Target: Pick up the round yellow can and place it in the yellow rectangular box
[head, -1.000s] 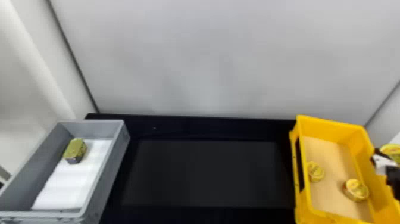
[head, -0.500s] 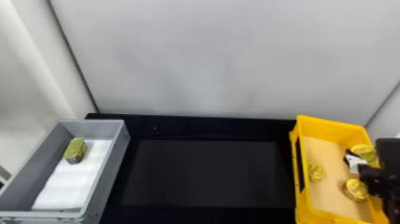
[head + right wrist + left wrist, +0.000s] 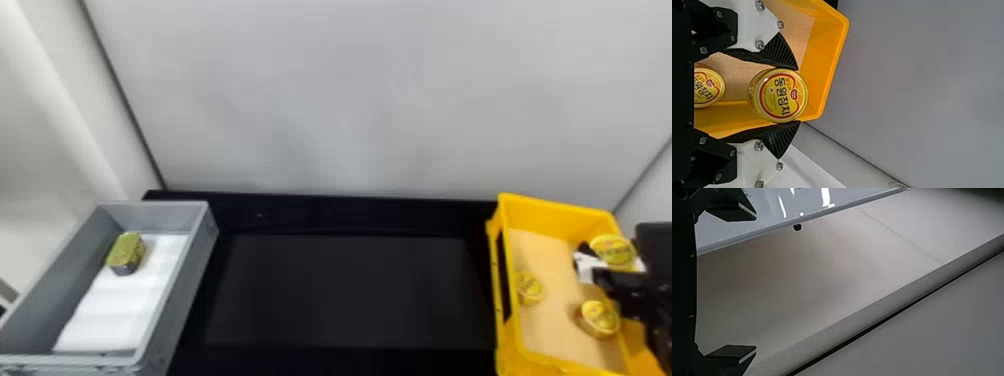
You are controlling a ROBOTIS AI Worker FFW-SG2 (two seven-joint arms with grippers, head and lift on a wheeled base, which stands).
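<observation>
At the far right of the head view, my right gripper [image 3: 607, 265] is over the right back part of the yellow box [image 3: 555, 205], shut on a round yellow can [image 3: 614, 251]. In the right wrist view the can [image 3: 783, 95] sits between the two fingers of my right gripper [image 3: 797, 96], above the box's wall [image 3: 822, 66]. Two more round yellow cans, one at left [image 3: 530, 288] and one nearer the front [image 3: 598, 318], rest on the box's tan bottom. My left gripper [image 3: 756, 284] is open in the left wrist view, nothing between its fingers.
A grey bin [image 3: 200, 255] stands at the left, holding a green-topped angular can [image 3: 126, 250] on a white liner [image 3: 117, 310]. The dark table [image 3: 345, 290] lies between bin and box. A pale wall rises behind.
My right arm has come in leftward from the right edge, bringing the held can from beyond the box's right wall to above the inside of the box.
</observation>
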